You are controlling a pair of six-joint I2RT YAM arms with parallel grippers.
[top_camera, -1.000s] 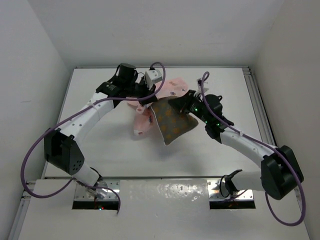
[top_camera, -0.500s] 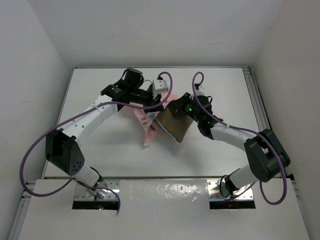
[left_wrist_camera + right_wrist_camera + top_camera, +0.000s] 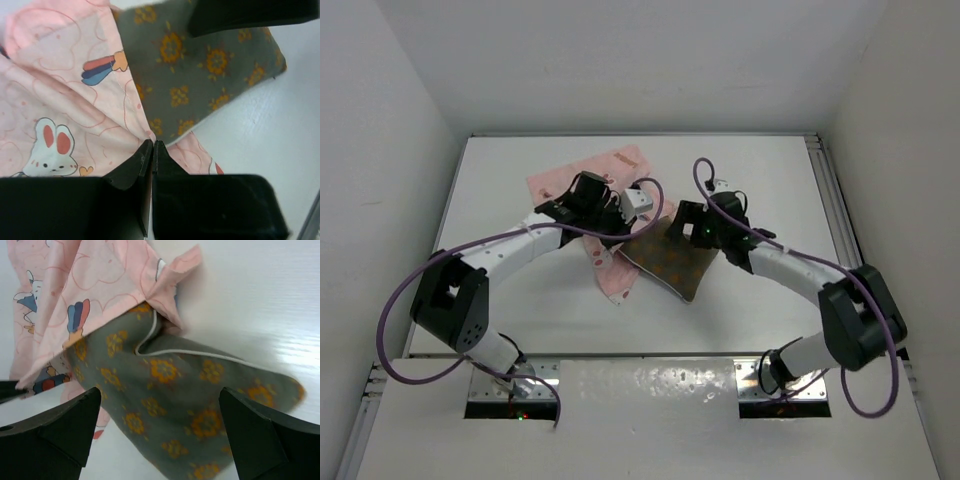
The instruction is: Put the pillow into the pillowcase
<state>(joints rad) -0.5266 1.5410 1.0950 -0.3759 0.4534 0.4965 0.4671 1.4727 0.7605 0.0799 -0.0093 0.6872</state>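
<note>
The olive-brown pillow (image 3: 672,265) with orange dots lies flat on the table, its upper corner tucked under the opening of the pink pillowcase (image 3: 588,176). My left gripper (image 3: 624,230) is shut on the pillowcase's edge (image 3: 100,115), right where the cloth meets the pillow (image 3: 200,75). My right gripper (image 3: 680,230) hovers open just above the pillow (image 3: 175,390), one finger on each side, holding nothing. The pillowcase (image 3: 100,290) drapes over the pillow's piped corner. How far the pillow reaches inside is hidden by the cloth.
The white table (image 3: 520,300) is enclosed by white walls on the left, back and right. A metal rail (image 3: 832,200) runs along the right edge. Purple cables loop over both arms.
My right gripper has opened and let go of the pillow, which came down from a lifted tilt to lie on the table. The left arm lowered, and the pillowcase spread out toward the back left.
</note>
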